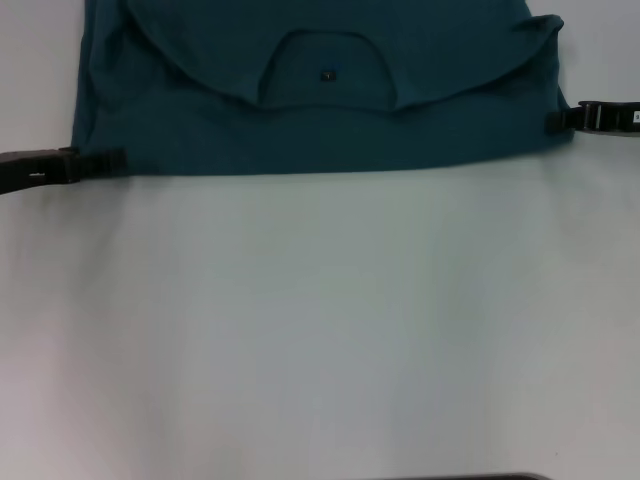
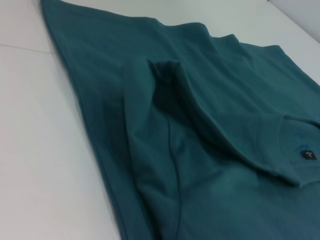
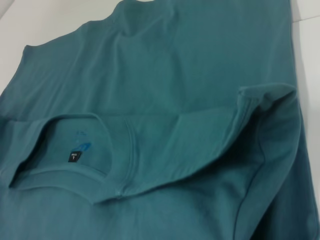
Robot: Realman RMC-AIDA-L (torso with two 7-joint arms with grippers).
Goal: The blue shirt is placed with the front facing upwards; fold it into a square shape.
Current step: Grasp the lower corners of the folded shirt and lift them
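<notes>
Currently I see the blue shirt (image 1: 330, 120) lying at twelve o'clock on the white bench (image 1: 320, 320), its upper part folded over so the collar (image 1: 325, 70) and small dark label (image 1: 327, 74) face up. The left pincer (image 1: 105, 160) sits at its nine o'clock corner, the right pincer (image 1: 558, 120) at three o'clock, both touching the cloth edge; I cannot tell whether the left is clenched; the right is clenched.

Dark teal-blue cotton T-shirt (image 1: 320, 120) lies flat on white table (image 1: 320, 330), round collar with small dark label showing, folded layer across upper part. Black left gripper (image 1: 112, 158) at shirt's near left corner, tips touching fabric edge. Black right gripper (image 1: 553, 120) at shirt's right edge, tips touching hem.
</notes>
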